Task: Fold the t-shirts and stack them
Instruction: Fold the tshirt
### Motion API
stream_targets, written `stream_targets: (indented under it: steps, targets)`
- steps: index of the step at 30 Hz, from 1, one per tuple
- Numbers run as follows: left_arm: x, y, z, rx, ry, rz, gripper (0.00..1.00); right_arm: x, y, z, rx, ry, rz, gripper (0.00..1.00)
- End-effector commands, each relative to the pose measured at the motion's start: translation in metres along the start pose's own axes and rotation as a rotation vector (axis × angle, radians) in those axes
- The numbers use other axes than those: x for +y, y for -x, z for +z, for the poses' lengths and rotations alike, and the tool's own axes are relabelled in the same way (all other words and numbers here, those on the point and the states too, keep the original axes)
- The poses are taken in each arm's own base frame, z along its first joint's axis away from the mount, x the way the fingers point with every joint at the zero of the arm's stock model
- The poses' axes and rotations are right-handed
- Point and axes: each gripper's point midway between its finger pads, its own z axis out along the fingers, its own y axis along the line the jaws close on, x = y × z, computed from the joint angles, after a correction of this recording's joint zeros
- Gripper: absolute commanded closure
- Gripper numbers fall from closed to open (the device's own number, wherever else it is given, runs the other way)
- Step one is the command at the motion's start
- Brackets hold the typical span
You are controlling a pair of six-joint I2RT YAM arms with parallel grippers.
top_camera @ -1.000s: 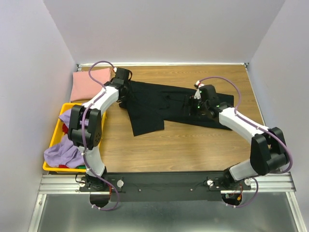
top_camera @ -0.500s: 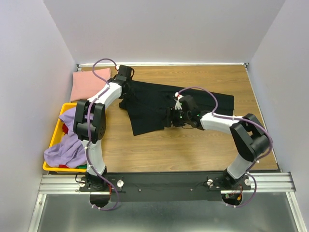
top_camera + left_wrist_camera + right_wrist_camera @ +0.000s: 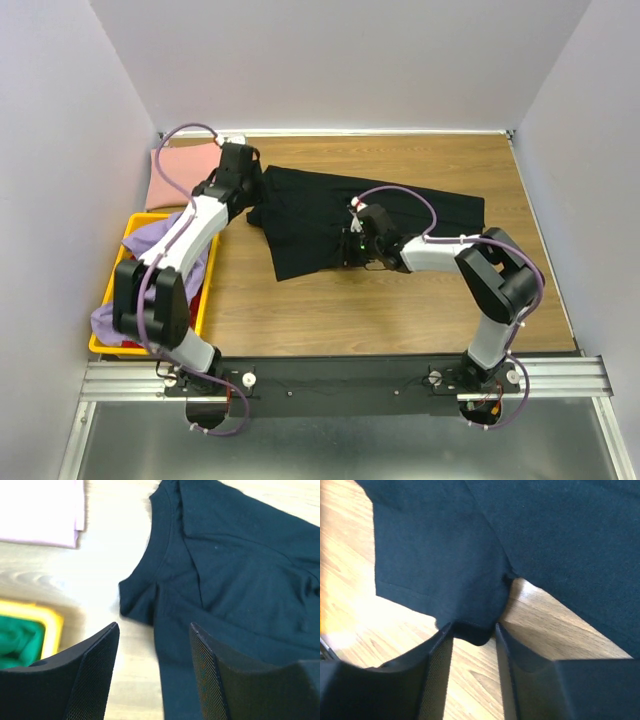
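Slippage is the worry: the right gripper (image 3: 472, 626) straddles just one corner of the black shirt (image 3: 320, 215) spread on the table (image 3: 400, 310) — clamped or not, I cannot tell — while the left gripper (image 3: 154, 626) hovers released near the collar, so a one-sided pull could bunch it.

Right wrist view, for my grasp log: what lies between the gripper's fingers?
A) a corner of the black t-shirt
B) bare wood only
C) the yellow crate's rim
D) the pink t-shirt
A: a corner of the black t-shirt sits between the fingers of the right gripper, over the wooden table.
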Motion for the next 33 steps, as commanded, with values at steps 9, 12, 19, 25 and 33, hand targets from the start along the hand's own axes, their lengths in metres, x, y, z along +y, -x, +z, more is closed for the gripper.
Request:
stream_targets:
  steps: [9, 12, 19, 25, 33]
  targets:
    - [0.005, -0.086, -0.044, 0.066, -0.085, -0.017, 0.47, 0.023, 0.059, -0.007, -0.131, -0.032, -0.005, 0.99]
    - [0.005, -0.092, -0.047, 0.076, -0.094, -0.008, 0.49, 0.034, 0.09, -0.012, -0.189, -0.039, -0.031, 0.99]
    - [0.007, -0.09, -0.051, 0.066, -0.091, -0.004, 0.49, 0.003, 0.145, -0.009, -0.269, -0.12, 0.017, 0.98]
    - [0.009, -0.105, -0.046, 0.095, -0.097, -0.004, 0.5, -0.043, 0.159, 0.006, -0.248, -0.145, 0.121, 0.83]
    - [0.005, -0.114, -0.034, 0.124, -0.11, 0.001, 0.46, -0.07, 0.183, 0.019, -0.253, -0.174, 0.155, 0.51]
